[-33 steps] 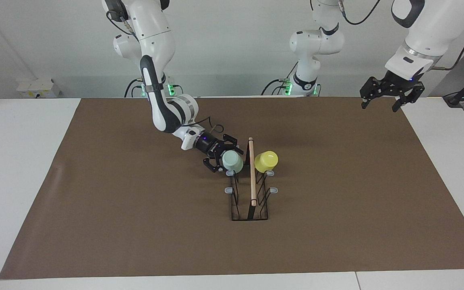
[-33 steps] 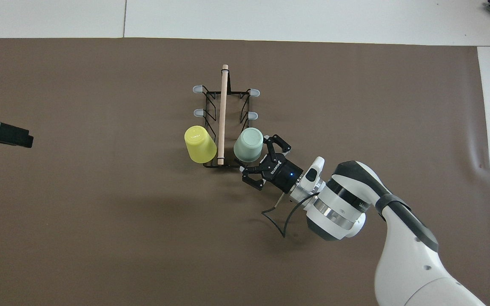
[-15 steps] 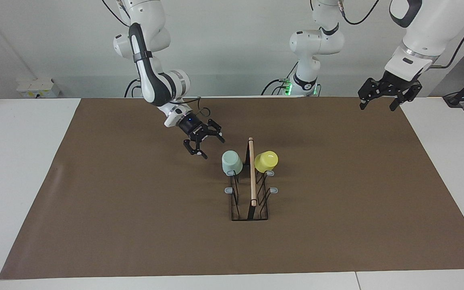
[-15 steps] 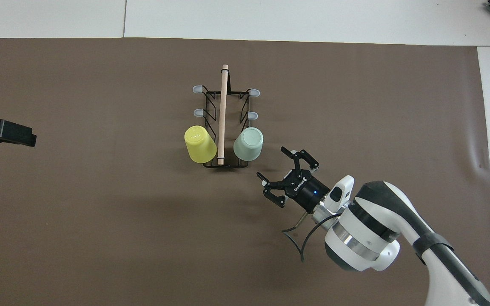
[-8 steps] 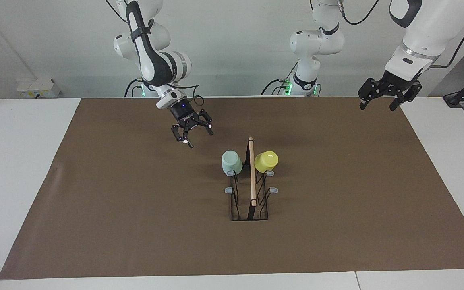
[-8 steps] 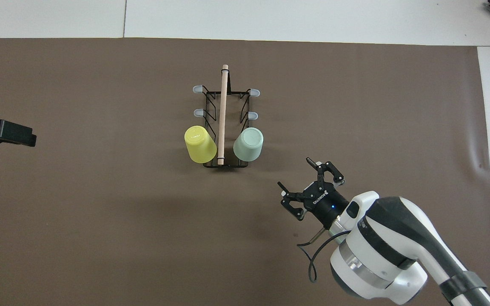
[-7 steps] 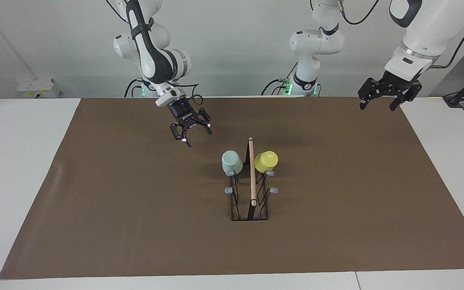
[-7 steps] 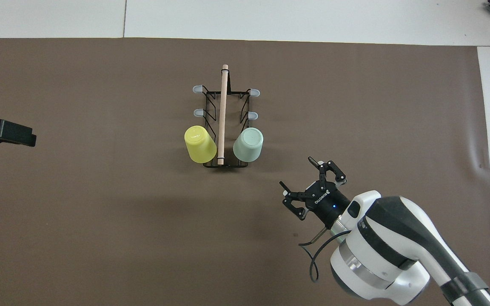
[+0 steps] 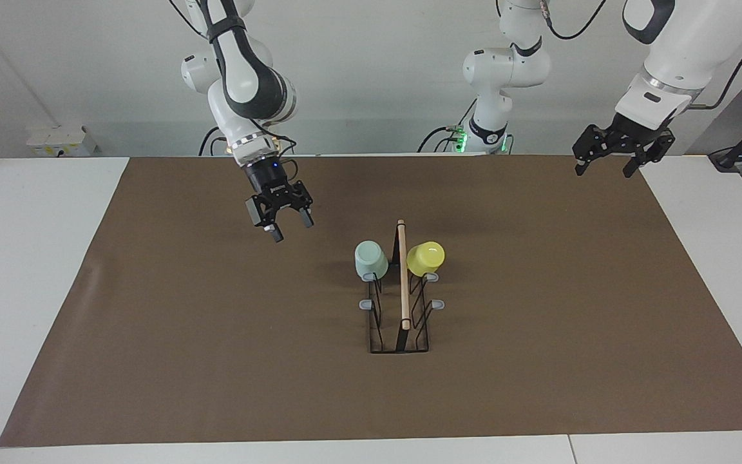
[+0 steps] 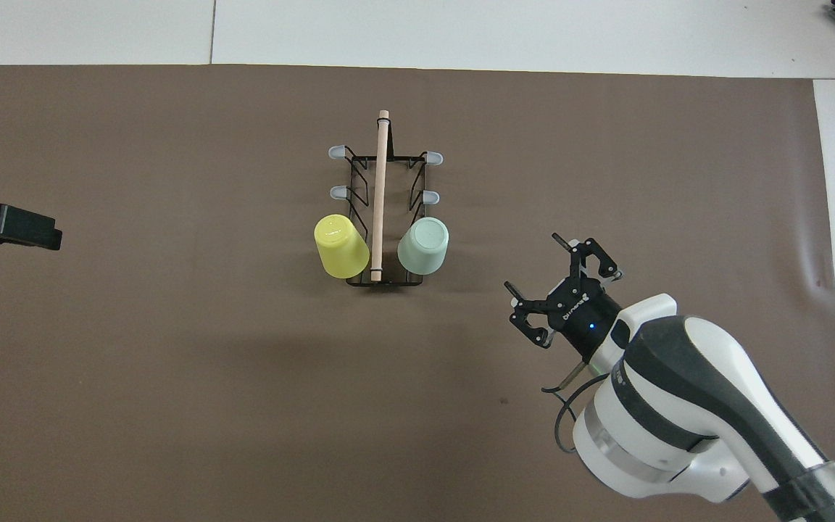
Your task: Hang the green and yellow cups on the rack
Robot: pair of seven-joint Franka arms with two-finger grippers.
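The rack (image 9: 400, 303) stood mid-table with its rod running away from the robots, the green cup (image 9: 371, 260) and yellow cup (image 9: 426, 257) hung bottoms-up at its robot end, while the right end effector (image 9: 279, 222) and left end effector (image 9: 605, 161) hovered wide, empty, over open mat (image 9: 184, 335).

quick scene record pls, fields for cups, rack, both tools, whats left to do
green cup: upside down on a rack peg, on the side toward the right arm's end
yellow cup: upside down on a peg across the rod
rack: upright on the brown mat, four pegs bare
right tool: open, empty, over the mat
left tool: open, empty, waiting at the mat's edge
left to do: nothing visible
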